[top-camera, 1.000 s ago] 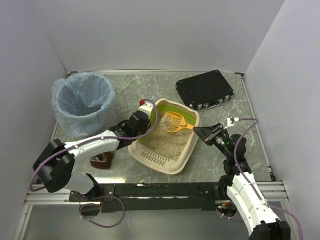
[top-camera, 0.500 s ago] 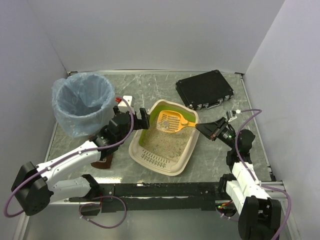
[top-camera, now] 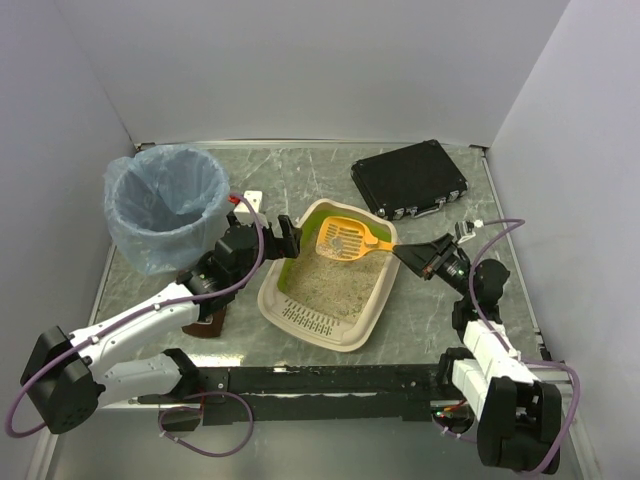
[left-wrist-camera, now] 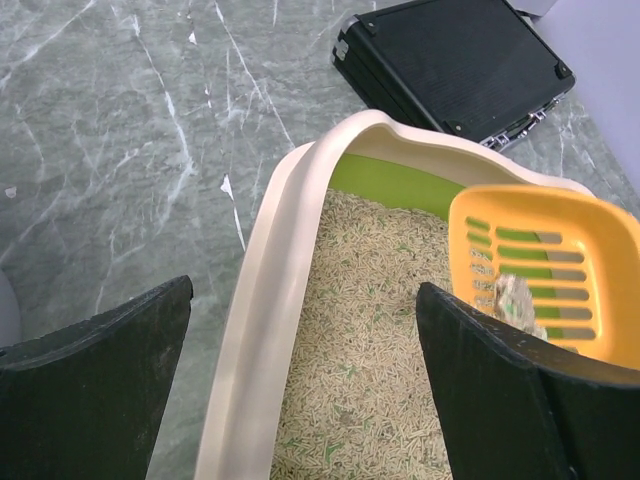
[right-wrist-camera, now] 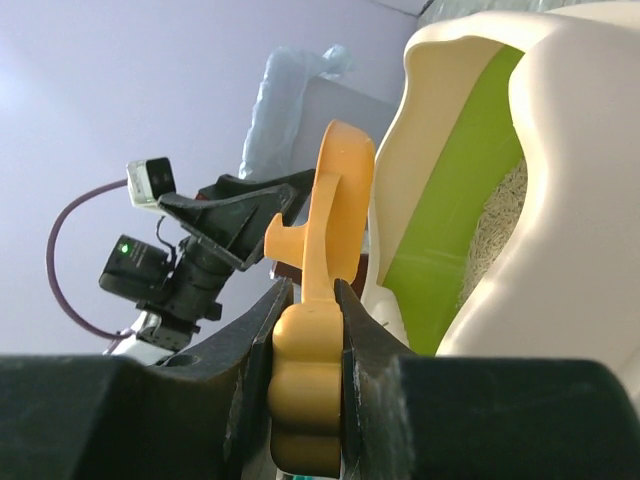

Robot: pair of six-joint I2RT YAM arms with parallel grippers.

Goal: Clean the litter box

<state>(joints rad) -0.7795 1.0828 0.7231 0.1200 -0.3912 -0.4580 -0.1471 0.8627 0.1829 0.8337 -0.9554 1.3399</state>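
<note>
The litter box (top-camera: 300, 318) is a beige tray with a lime-green inner wall and sandy granules, standing mid-table. My left gripper (top-camera: 283, 238) is open over its far left rim (left-wrist-camera: 262, 320). One black finger (left-wrist-camera: 95, 375) is outside the box and the other is over the granules. My right gripper (top-camera: 412, 258) is shut on the handle of an orange slotted scoop (top-camera: 343, 240). The scoop hangs over the box's far end with a grey clump (left-wrist-camera: 514, 300) lying in it. The right wrist view shows the handle (right-wrist-camera: 308, 400) pinched between the jaws beside the box wall (right-wrist-camera: 570, 180).
A round bin with a blue bag (top-camera: 165, 205) stands at the back left. A black case (top-camera: 410, 178) lies at the back right. A small brown object (top-camera: 205, 322) sits by the left arm. Grey walls close in three sides.
The left gripper has opened at the box's left rim, and its arm has swung out to the left. The right gripper has lifted the scoop slightly towards the far end.
</note>
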